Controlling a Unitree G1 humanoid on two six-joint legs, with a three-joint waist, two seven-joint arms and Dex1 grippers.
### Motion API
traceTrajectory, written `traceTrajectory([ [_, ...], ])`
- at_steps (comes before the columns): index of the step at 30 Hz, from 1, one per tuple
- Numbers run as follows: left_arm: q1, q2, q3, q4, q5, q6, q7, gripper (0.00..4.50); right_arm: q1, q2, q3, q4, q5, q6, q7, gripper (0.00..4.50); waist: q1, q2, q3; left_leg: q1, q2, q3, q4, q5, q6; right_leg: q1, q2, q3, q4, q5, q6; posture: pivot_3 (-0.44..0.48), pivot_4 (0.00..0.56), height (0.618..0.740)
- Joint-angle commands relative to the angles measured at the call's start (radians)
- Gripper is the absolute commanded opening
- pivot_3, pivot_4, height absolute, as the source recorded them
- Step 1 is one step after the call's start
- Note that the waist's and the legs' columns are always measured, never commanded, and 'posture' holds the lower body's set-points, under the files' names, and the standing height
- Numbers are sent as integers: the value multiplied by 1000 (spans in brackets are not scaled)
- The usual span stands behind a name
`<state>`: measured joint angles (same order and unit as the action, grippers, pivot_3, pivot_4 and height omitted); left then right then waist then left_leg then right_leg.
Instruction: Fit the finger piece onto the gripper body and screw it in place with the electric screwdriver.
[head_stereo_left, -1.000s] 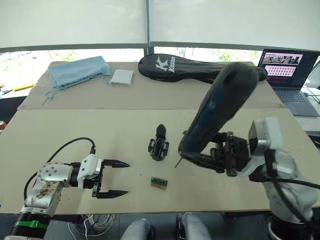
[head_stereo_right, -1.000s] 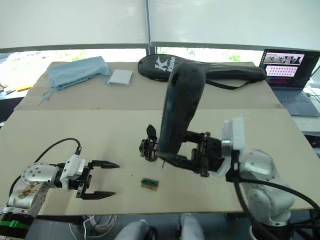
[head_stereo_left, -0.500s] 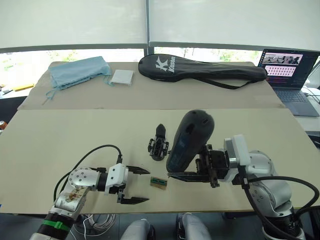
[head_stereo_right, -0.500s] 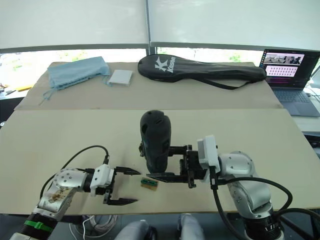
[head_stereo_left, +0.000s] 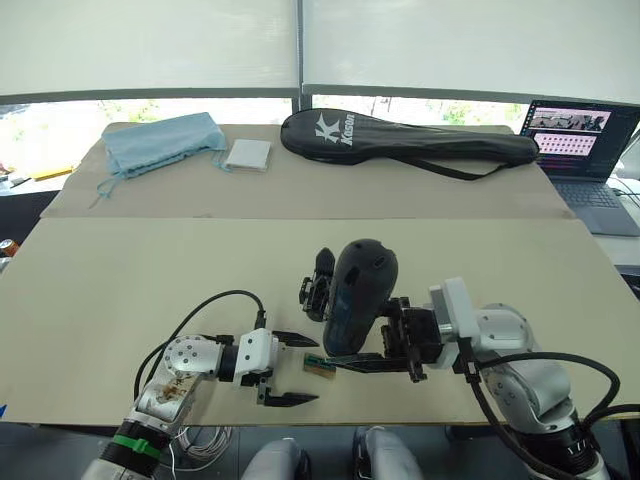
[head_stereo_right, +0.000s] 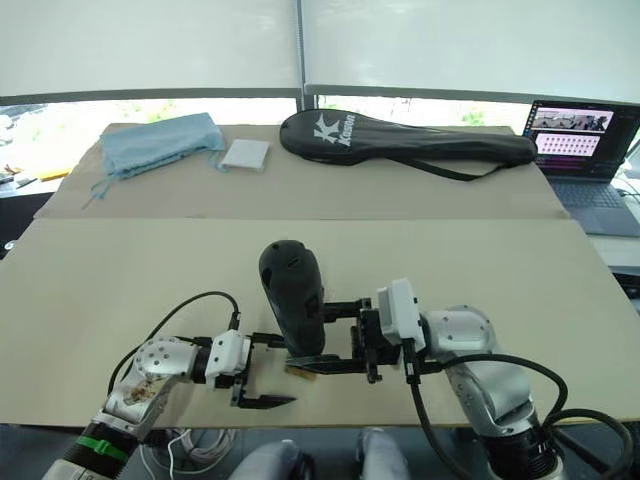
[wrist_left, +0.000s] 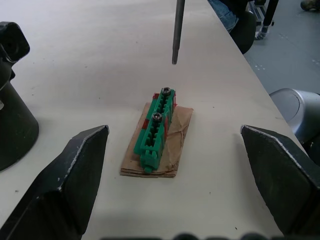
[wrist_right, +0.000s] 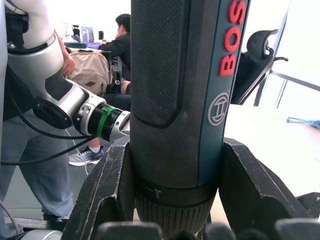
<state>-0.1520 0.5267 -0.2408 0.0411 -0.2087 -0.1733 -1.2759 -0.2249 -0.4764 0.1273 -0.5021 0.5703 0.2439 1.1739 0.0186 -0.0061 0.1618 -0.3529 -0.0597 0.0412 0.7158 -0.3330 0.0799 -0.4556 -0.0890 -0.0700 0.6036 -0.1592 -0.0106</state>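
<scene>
The right pincer (head_stereo_left: 368, 360) grips the electric screwdriver (head_stereo_left: 356, 295), bit pointing down near the green block (wrist_left: 157, 129), likely to pick up a screw. The left pincer (head_stereo_left: 285, 370) waits, spread wide, around that block. The gripper body (head_stereo_left: 318, 285) stands on the worktop (head_stereo_left: 120, 290) just behind.
</scene>
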Motion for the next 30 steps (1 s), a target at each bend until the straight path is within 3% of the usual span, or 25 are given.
traceTrajectory([
  [1,-7,-39,-52,34,28,-7,22,4500,-24,19,6,-4,-4,-59,-10,1907,3,0,0,0,0,0,0,0,0,0,0,0,0,0,0,0,150,740],
  [30,22,-39,-64,26,39,-2,53,4500,-18,-2,18,29,-17,-75,8,1907,6,1,-5,0,0,0,1,0,1,1,-1,-1,0,0,0,0,150,740],
])
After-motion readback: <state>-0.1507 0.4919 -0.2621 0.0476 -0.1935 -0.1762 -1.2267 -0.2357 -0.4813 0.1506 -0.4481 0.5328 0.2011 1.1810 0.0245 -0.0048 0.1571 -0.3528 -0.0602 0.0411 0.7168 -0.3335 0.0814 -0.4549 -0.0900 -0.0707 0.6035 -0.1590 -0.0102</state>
